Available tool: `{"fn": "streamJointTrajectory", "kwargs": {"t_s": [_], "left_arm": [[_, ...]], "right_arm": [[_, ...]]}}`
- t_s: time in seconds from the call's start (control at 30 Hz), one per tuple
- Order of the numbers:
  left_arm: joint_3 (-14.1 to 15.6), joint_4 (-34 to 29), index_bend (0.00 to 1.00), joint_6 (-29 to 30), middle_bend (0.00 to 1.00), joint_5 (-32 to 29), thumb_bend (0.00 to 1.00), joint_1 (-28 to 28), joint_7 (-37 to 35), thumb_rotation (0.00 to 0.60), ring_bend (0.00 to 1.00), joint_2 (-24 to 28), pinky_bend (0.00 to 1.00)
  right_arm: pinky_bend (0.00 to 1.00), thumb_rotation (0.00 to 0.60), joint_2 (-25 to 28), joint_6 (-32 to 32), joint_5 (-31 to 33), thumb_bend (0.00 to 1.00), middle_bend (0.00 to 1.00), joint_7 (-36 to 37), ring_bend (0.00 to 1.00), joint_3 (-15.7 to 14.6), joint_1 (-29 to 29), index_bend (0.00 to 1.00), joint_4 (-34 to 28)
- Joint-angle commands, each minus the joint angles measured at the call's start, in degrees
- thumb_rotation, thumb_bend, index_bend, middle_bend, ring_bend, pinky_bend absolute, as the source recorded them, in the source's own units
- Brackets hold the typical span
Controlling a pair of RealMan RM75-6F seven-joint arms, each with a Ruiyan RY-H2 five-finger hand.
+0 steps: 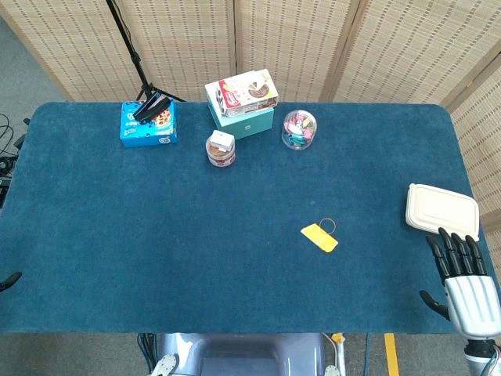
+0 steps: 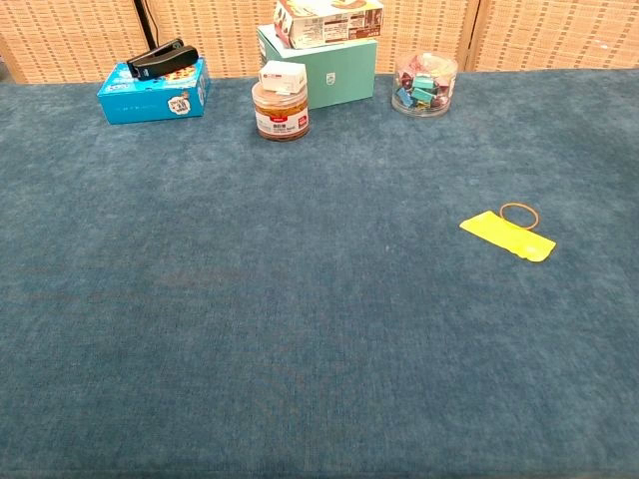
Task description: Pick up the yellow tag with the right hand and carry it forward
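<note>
The yellow tag (image 1: 319, 237) lies flat on the blue table cloth, right of centre, with a thin ring (image 1: 328, 226) at its far end. In the chest view the yellow tag (image 2: 507, 235) and its ring (image 2: 520, 215) show at mid right. My right hand (image 1: 463, 278) hovers above the table's front right corner, fingers stretched out and apart, holding nothing, well to the right of the tag. Only a dark tip of my left hand (image 1: 9, 280) shows at the left edge. Neither hand shows in the chest view.
A white lidded box (image 1: 442, 211) lies just beyond my right hand. Along the far side stand a blue box with a black stapler (image 1: 149, 122), a small jar (image 1: 221, 149), a teal box with a carton on top (image 1: 243, 100) and a clear tub of clips (image 1: 299, 129).
</note>
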Motion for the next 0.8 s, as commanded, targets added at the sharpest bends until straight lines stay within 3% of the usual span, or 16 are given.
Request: {"fn": "streamJointTrajectory", "kwargs": {"t_s": [0.03,0.4,0.8], "left_arm": [[0.00,0.02,0.00,0.22,0.00,-0.06,0.10,0.13,-0.12,0.600,0.00,-0.03,0.00],[0.02,0.07,0.00,0.84,0.00,-0.11,0.10,0.49,-0.21,0.600,0.00,-0.18,0.00],[-0.36,-0.69,0.00,0.00,0.00,-1.47,0.10,-0.02,1.85,0.600,0.00,-0.69,0.00]], "right_arm": [[0.00,0.600,-0.15,-0.37,0.70,0.00,0.00,-0.23,0.00,0.14,0.01,0.00,-0.13],[0.00,0.600,-0.60,-5.73,-0.31,0.00,0.00,2.09,0.00,-0.53,3.25,0.00,0.36],[0.00,0.600,-2.43,-21.78,-5.52,0.00,0.00,10.41,0.00,2.31,19.20,0.00,6.78]]}}
